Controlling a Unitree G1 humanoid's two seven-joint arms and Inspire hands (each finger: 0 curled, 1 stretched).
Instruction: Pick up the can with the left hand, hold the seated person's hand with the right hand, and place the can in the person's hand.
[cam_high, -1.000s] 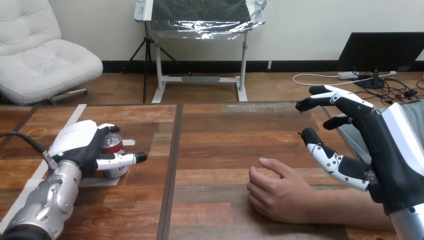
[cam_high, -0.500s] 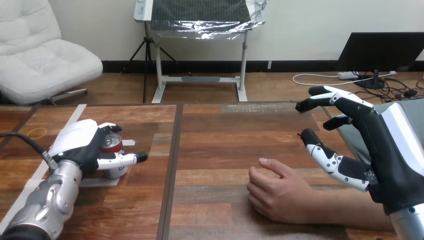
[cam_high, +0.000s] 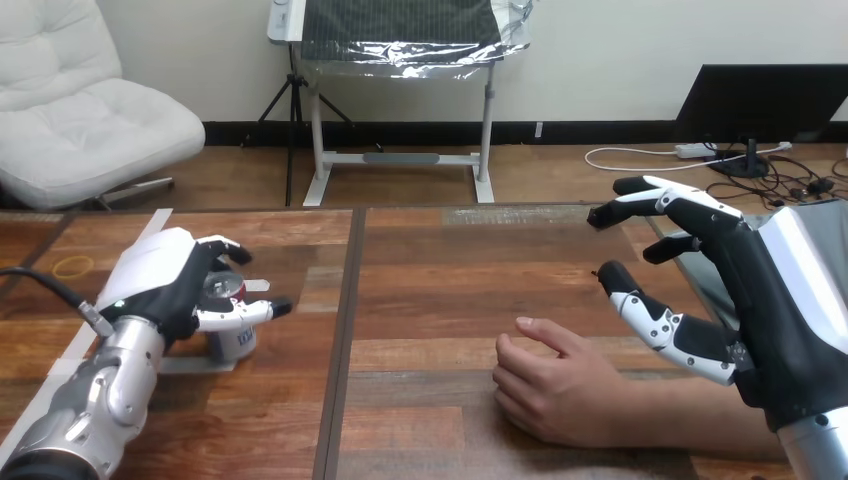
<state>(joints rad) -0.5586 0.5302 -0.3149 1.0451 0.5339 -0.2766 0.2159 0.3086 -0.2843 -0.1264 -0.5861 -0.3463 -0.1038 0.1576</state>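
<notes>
At the left of the surface (cam_high: 430, 290), my left hand (cam_high: 160, 285) curls its fingers round the can (cam_high: 232, 340) (upright); my right hand (cam_high: 770, 300), fingers spread wide, hovers beside the person's hand (cam_high: 560, 390).

Upright red-topped can (cam_high: 231, 343) at 9 o'clock on the surface (cam_high: 420, 300); loosely curled person's hand (cam_high: 560, 385) resting at 5 o'clock.

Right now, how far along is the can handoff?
Done: left hand is curled round the can, low at the table. In hand: right hand is open, beside the person's hand, apart. Left: lift the can, hold the person's hand, place the can in it.
</notes>
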